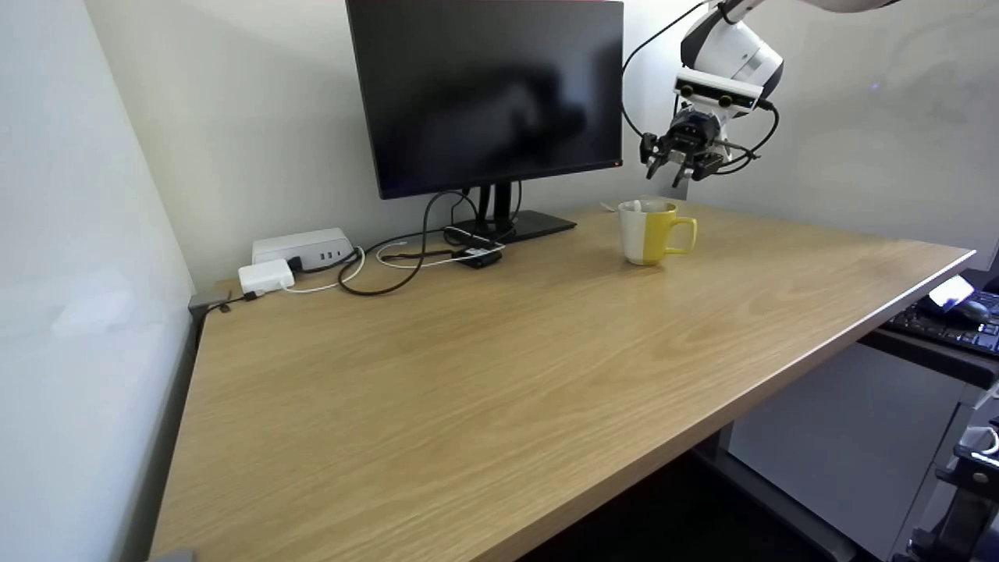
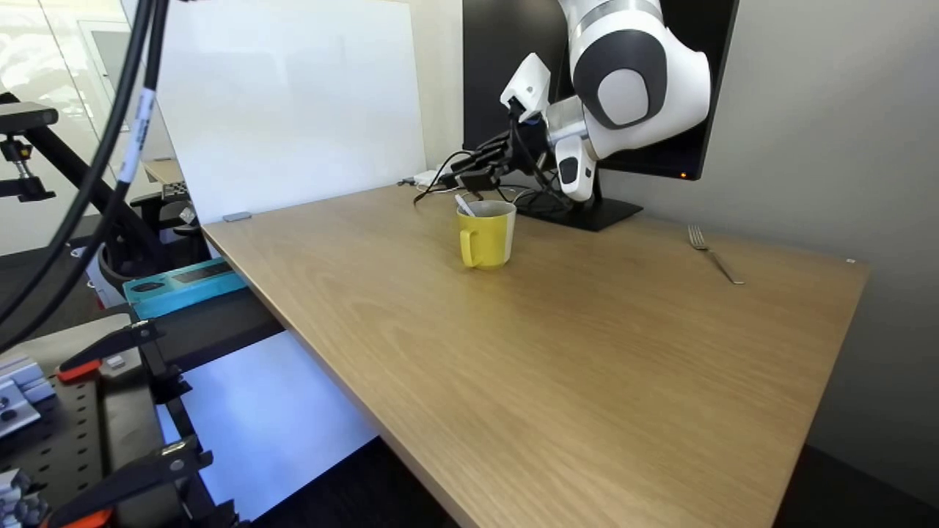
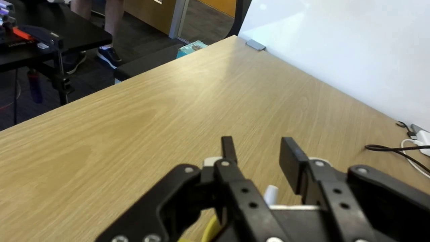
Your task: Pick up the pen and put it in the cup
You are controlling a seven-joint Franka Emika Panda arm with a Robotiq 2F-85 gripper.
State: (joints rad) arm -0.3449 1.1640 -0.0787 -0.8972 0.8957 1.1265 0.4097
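Note:
The cup (image 1: pixel 634 234), a mug half yellow and half off-white with a yellow handle, stands upright on the table in both exterior views (image 2: pixel 490 240). A strip of its yellow side shows in the wrist view (image 3: pixel 210 229). The pen (image 2: pixel 464 206) leans inside the cup with a whitish end above the rim; the rest is hidden. That end also shows in an exterior view (image 1: pixel 637 206) and in the wrist view (image 3: pixel 270 194). My gripper (image 3: pixel 257 139) is open, with nothing between its fingertips. It hangs above the cup, apart from the pen, as an exterior view shows (image 1: pixel 664 176).
A black monitor (image 1: pixel 492 94) stands at the back of the table. Black and white cables (image 1: pixel 425 257) and white boxes (image 1: pixel 303 248) lie beside its base. A fork (image 2: pixel 710 253) lies on the table near the wall. A whiteboard (image 2: pixel 293 95) borders one end.

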